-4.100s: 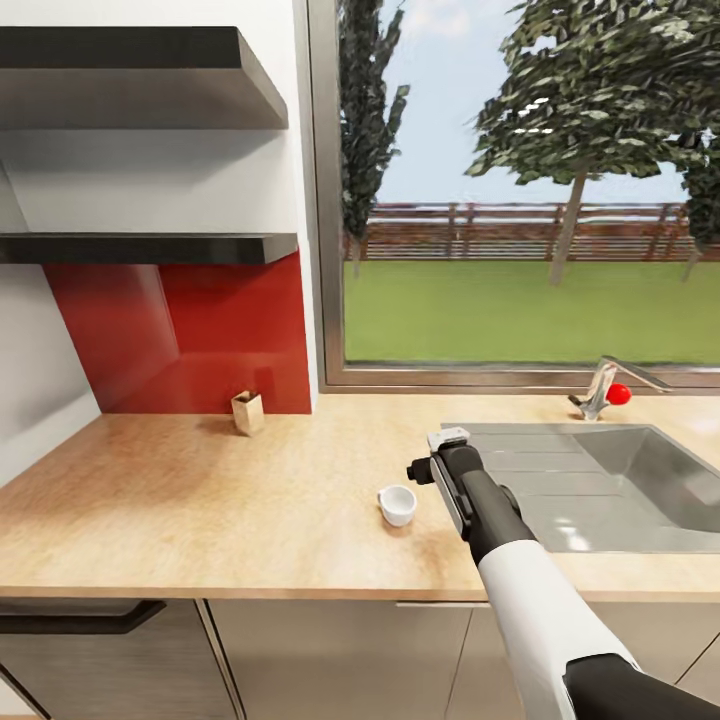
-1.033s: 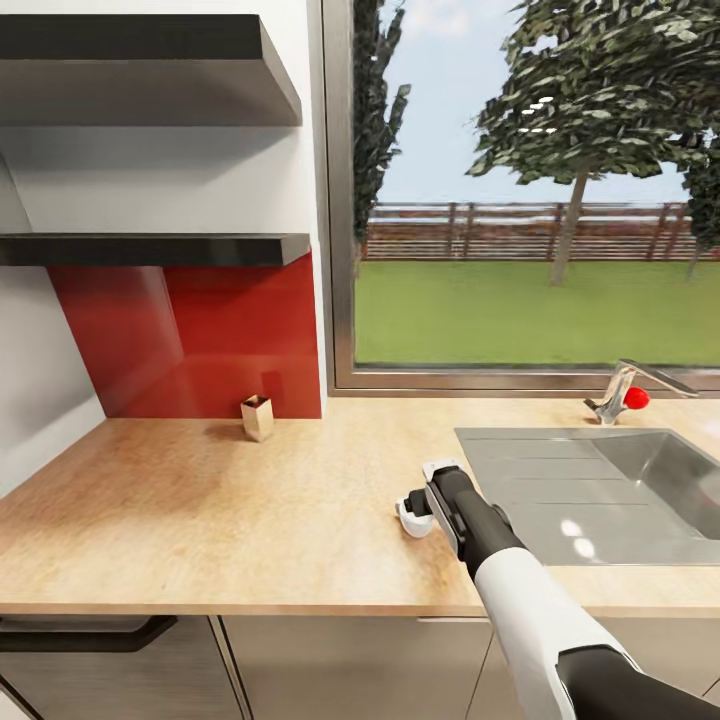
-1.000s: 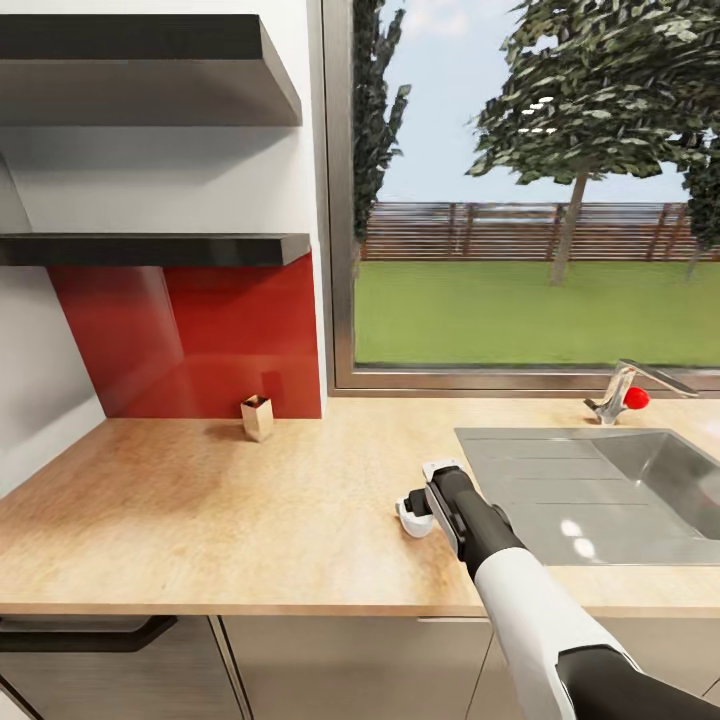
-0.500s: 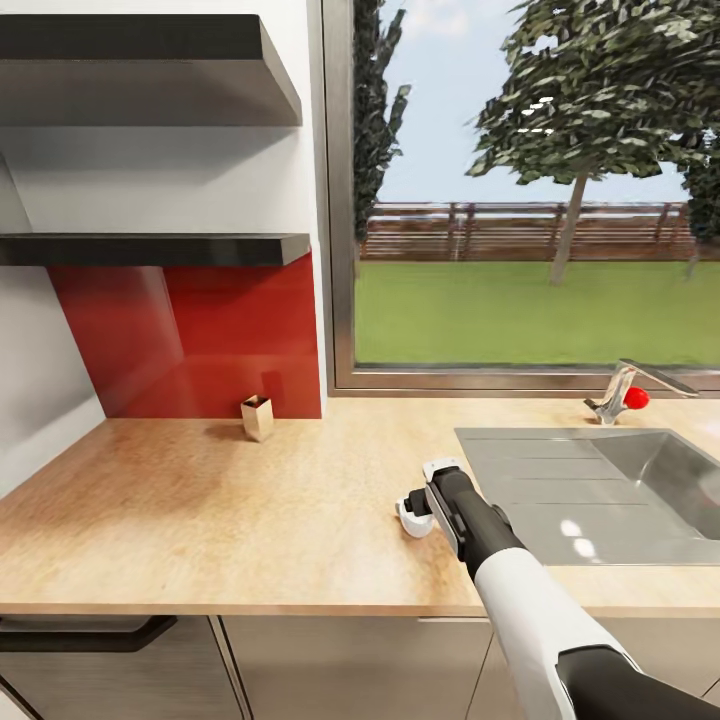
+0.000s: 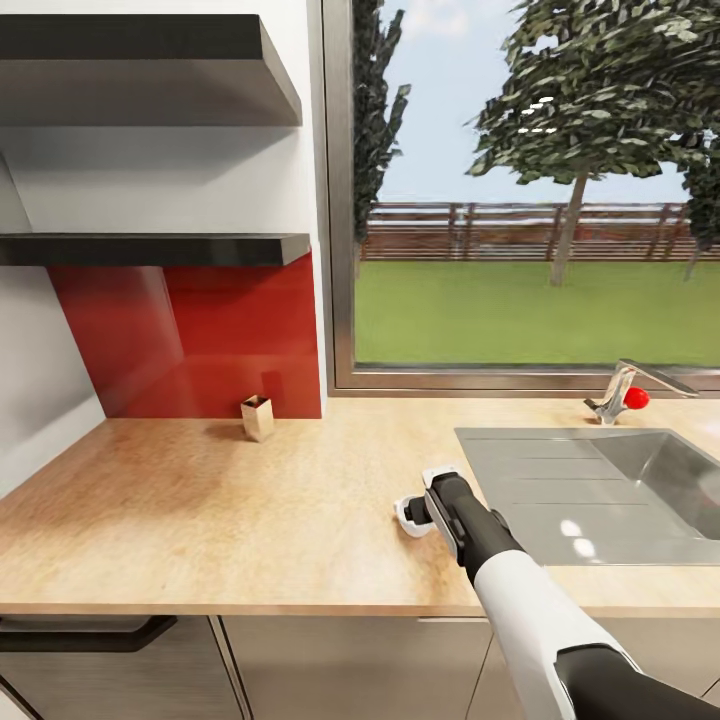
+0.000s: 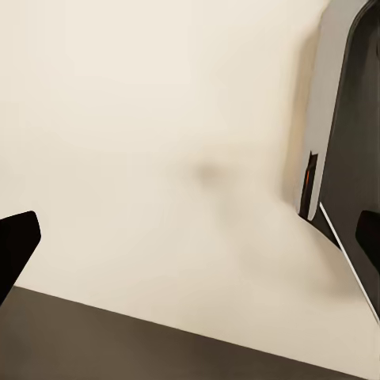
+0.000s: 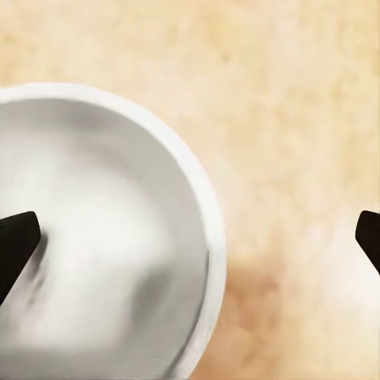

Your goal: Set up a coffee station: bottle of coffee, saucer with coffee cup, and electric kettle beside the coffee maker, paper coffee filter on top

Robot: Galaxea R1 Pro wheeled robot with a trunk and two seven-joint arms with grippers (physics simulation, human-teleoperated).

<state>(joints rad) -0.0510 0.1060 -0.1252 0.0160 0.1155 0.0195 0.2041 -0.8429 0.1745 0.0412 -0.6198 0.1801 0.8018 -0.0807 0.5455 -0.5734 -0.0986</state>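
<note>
A white coffee cup (image 5: 407,517) stands upright on the wooden countertop (image 5: 220,500), just left of the sink. My right gripper (image 5: 424,506) sits low over it and hides part of it. In the right wrist view the cup's rim (image 7: 207,237) runs between the two wide-apart dark fingertips, so my right gripper (image 7: 190,237) is open, one fingertip (image 7: 16,241) over the cup's inside and the other over bare counter. My left gripper (image 6: 190,237) is open over a pale surface, with nothing between its fingers.
A small tan box (image 5: 257,416) stands at the back by the red splashback (image 5: 200,340). The steel sink (image 5: 600,490) with its tap (image 5: 620,390) lies to the right. Two dark shelves (image 5: 150,248) hang above on the left. A grey-and-dark panel edge (image 6: 340,158) shows beside the left gripper.
Since four seconds ago the view has shifted and my right gripper has come down onto the cup. Over the last second my right gripper has moved slightly.
</note>
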